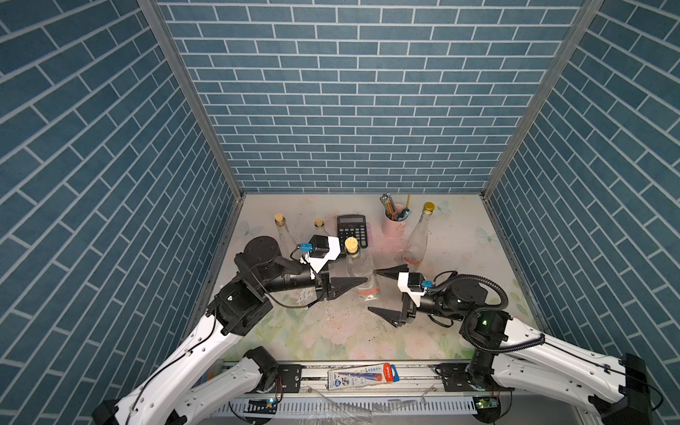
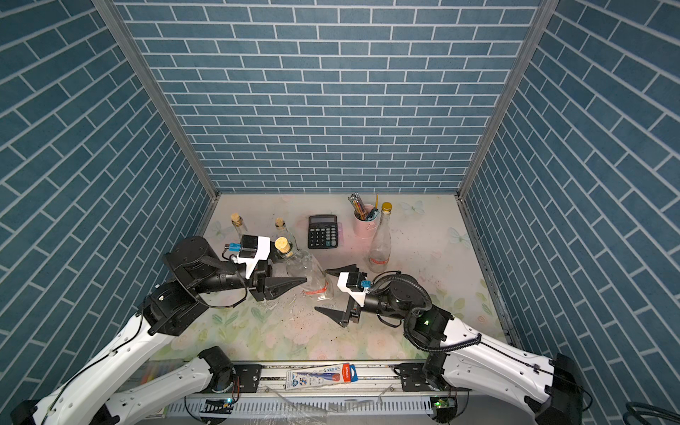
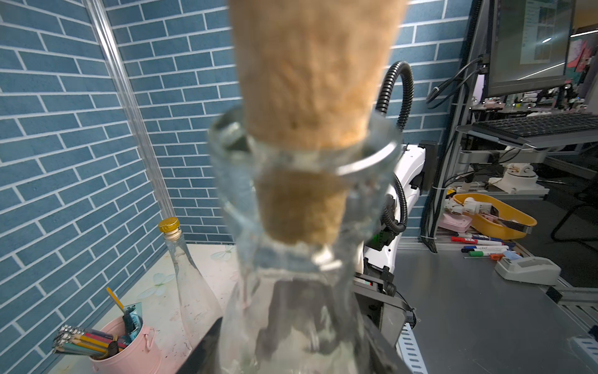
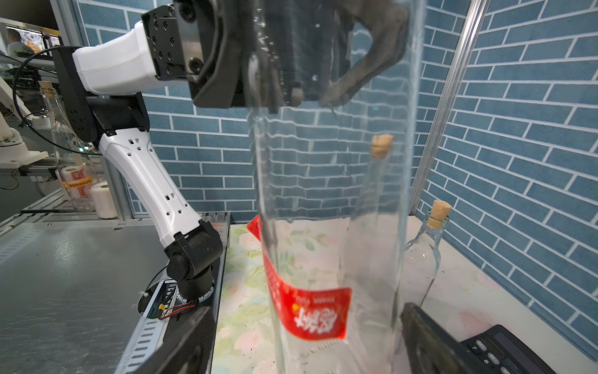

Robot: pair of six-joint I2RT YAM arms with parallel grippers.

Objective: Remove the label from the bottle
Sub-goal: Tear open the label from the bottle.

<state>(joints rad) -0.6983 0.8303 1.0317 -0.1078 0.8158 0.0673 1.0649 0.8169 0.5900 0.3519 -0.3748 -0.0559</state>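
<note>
A clear glass bottle [image 1: 362, 270] [image 2: 307, 266] with a cork [image 1: 351, 244] is held tilted above mid-table. My left gripper [image 1: 354, 271] [image 2: 294, 272] is shut on its upper body; in the left wrist view the neck [image 3: 291, 275] fills the gap between the fingers [image 3: 378, 349]. A red label [image 1: 368, 291] [image 4: 310, 311] wraps the bottle's base, and one end [image 4: 255, 228] stands off the glass. My right gripper [image 1: 372, 290] [image 2: 321, 290] [image 4: 307, 323] is open. Its fingers [image 4: 430, 340] straddle the labelled base with room on both sides.
A gold-capped bottle [image 1: 417, 239], a pink cup of pencils [image 1: 393, 220] and a calculator [image 1: 352, 230] stand behind. Two corked bottles [image 1: 281, 228] [image 1: 320, 225] are at the back left. Small specks [image 1: 331, 312] litter the mat. A blister pack [image 1: 364, 375] lies on the front rail.
</note>
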